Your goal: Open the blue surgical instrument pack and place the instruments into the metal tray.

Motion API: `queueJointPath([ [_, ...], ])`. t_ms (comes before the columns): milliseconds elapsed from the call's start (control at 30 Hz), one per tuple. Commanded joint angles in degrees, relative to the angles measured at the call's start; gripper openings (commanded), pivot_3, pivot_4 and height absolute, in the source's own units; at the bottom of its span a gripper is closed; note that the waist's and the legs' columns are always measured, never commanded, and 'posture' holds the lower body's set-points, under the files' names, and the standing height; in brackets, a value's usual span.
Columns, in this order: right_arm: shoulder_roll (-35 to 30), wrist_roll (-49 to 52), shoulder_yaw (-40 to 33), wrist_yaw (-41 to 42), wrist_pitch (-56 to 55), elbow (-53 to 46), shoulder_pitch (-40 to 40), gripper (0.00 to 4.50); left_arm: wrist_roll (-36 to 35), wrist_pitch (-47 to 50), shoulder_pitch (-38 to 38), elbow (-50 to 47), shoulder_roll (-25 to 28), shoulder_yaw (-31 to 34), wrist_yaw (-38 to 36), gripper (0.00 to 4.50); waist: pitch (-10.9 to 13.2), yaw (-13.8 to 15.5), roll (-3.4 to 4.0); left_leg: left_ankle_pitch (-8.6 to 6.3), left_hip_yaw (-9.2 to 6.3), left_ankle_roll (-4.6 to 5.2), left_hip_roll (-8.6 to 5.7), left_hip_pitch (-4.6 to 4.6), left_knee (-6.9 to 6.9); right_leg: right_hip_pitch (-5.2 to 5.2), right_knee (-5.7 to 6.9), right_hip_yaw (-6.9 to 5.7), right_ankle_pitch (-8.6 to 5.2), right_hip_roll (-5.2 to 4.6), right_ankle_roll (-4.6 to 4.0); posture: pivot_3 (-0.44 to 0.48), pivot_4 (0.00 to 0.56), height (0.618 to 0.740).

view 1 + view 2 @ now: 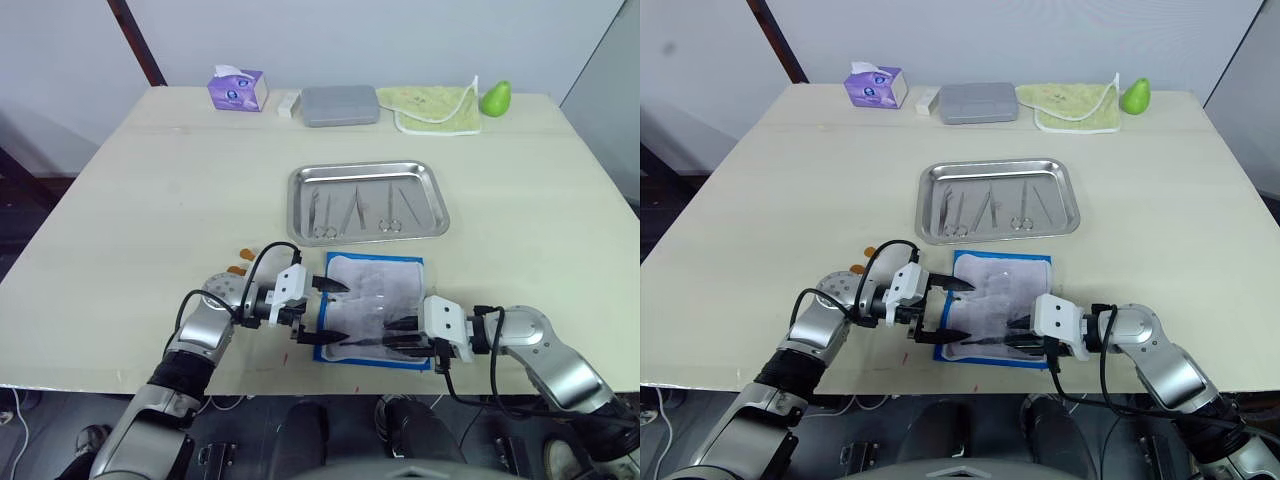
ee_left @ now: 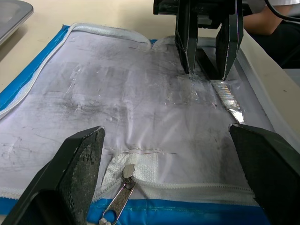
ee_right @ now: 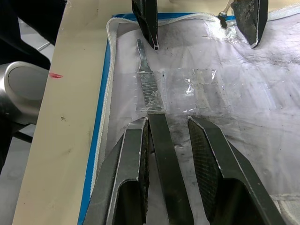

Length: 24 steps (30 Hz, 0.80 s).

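Tray sits mid-table w/ several instruments lying inside in a row: scissors/forceps types, approx. 5, side by side, none overlapping that I can tell.

Pack lies unzipped and flat just in front of the tray, near the table's front edge; blue border, whitish clear lining up; zip pull rests at the pack's left edge. One flat handle-like instrument, last tool, is still on the lining near the front edge, partly under a clear strip.

L gripper is at the pack's left edge; fingers spread wide, one over the lining's upper left, one near the front-left corner; holding nothing.

R gripper reaches in from the pack's right side, low over the lining; fingers part open, straddling the near end of the last tool; not clamped as far as the right wrist view shows, though one finger is just beside the tool.

Back edge of table, L to R: purple tissue box; small white item; grey case, closed; yellow-green cloth; green pear. Small orange bits lie left of the pack by the L arm.
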Motion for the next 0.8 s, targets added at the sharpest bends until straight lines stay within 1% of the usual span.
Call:
queueJointPath([
  [33, -0.4, -1.5, 1.7, 0.3, 0.0, 2.7, 1.5, 1.37, 0.9, 1.5, 0.6, 0.2, 0.4, -0.7, 0.1, 4.50, 0.0, 0.0, 0.00, 0.00, 0.00, 0.00, 0.00, 0.01, 0.00, 0.01, 0.00, 0.00, 0.00, 0.00, 0.00, 0.000, 0.150, 0.740],
  [367, -1.7, -2.1, 1.7, 1.9, -4.5, 6.2, 2.6, 1.37, 0.7, 1.8, 0.9, -0.2, 0.6, -0.4, 0.0, 4.50, 0.0, 0.0, -0.02, 0.00, 0.00, 0.00, 0.00, 0.01, 0.00, 0.03, -0.02, 0.00, 0.00, 0.00, 0.00, 0.000, 0.150, 0.740],
  [633, -3.1, -1.2, 1.5, 4.2, -5.8, 7.7, 2.5, 1.37, 0.7, 1.7, 0.9, 0.0, 0.6, -0.4, -0.1, 4.50, -0.1, 0.1, -0.04, 0.00, 0.01, 0.00, 0.00, 0.01, 0.01, 0.04, -0.03, 0.00, 0.00, -0.01, 0.00, 0.000, 0.150, 0.740],
  [800, -3.0, -2.1, 1.7, 3.9, -5.4, 9.0, 1.4, 1.37, 0.8, 1.6, 0.8, 0.2, 0.5, -0.3, 0.0, 4.50, -0.1, 0.1, -0.07, 0.00, 0.00, 0.00, 0.00, 0.01, 0.02, 0.04, -0.02, 0.00, 0.00, -0.01, 0.00, 0.000, 0.150, 0.740],
])
